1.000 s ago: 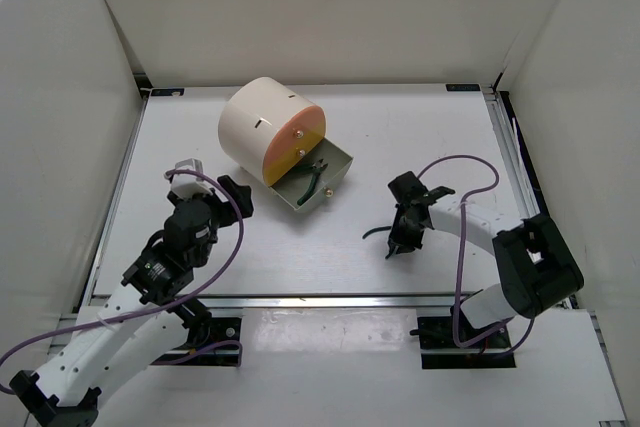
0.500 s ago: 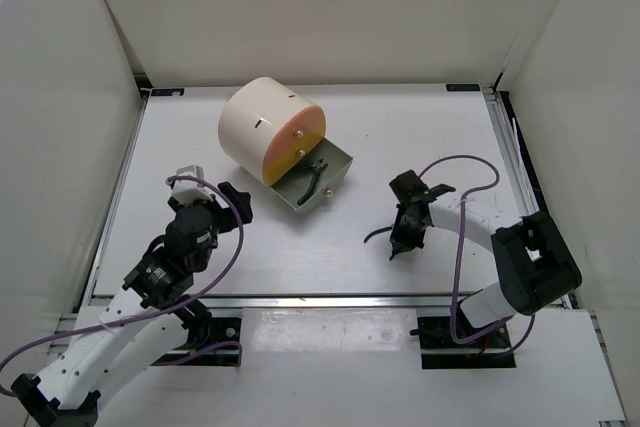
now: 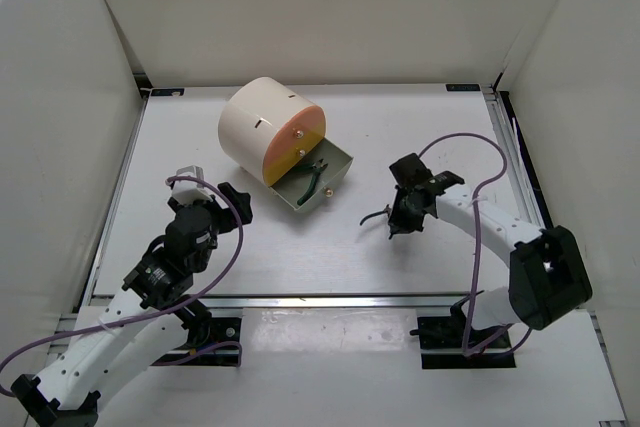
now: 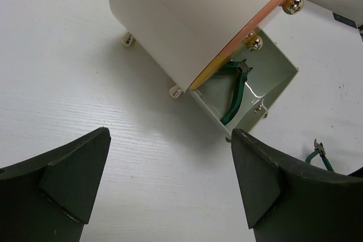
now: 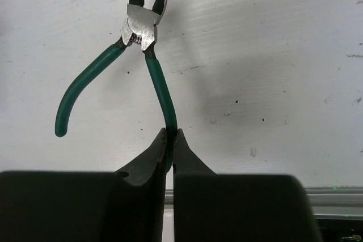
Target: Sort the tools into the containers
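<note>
Lower left of the top view: left claw (image 4: 170,135) hangs with jaws wide apart, nothing in it, aimed at the cabinet.

Upper centre-left: cream drum cabinet (image 3: 258,125) lies on the table (image 3: 200,147), peach face (image 3: 305,132) turned lower right. The upper drawer is shut, so only its brass knob (image 4: 293,4) shows and its contents are hidden. The lower drawer (image 4: 276,77) is pulled out toward frame centre and holds one pair of green-handled pliers (image 4: 235,97) lying flat. I see nothing else in it.

Right of centre: green-handled diagonal cutters (image 5: 159,86), well apart from the drawer, in the right claw (image 5: 168,140). The jaws are pressed together on the very tip of one handle. The other handle splays free and the steel head points away. The offset shadow suggests it is just off the table (not certain).

Handling, my read:
- It looks light and rigid, not fragile.
- The rubbery sleeves should give friction.
- A pinch this far out on one handle is likely to let the tool swing or rotate at the pivot.
- A hold nearer the joint, or across both handles, would be steadier.
- The open drawer looks roomy enough to drop it in beside the pliers.
</note>
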Controlling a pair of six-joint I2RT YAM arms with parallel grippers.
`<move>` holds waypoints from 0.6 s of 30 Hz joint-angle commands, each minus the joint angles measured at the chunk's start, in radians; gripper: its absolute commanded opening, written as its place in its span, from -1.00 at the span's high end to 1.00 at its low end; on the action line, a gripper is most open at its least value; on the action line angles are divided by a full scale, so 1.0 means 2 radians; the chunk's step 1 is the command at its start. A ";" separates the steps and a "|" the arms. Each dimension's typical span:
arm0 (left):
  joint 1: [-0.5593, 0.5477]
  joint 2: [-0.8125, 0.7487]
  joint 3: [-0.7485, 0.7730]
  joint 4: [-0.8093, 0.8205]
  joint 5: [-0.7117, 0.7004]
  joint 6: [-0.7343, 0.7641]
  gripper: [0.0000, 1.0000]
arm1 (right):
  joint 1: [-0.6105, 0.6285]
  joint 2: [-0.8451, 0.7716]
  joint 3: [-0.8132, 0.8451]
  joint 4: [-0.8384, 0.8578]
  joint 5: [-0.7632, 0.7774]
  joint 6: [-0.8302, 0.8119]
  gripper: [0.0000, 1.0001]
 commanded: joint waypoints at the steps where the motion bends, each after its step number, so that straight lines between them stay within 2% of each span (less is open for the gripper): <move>1: 0.003 -0.006 -0.005 0.002 0.006 -0.003 -0.98 | 0.007 -0.025 0.036 -0.025 0.021 -0.006 1.00; 10: 0.003 -0.003 0.002 0.005 0.008 -0.003 -0.98 | 0.051 -0.018 0.134 -0.056 0.055 -0.010 1.00; 18: 0.003 0.001 0.006 0.009 0.010 -0.003 -0.98 | 0.105 0.080 0.254 -0.070 0.098 -0.017 1.00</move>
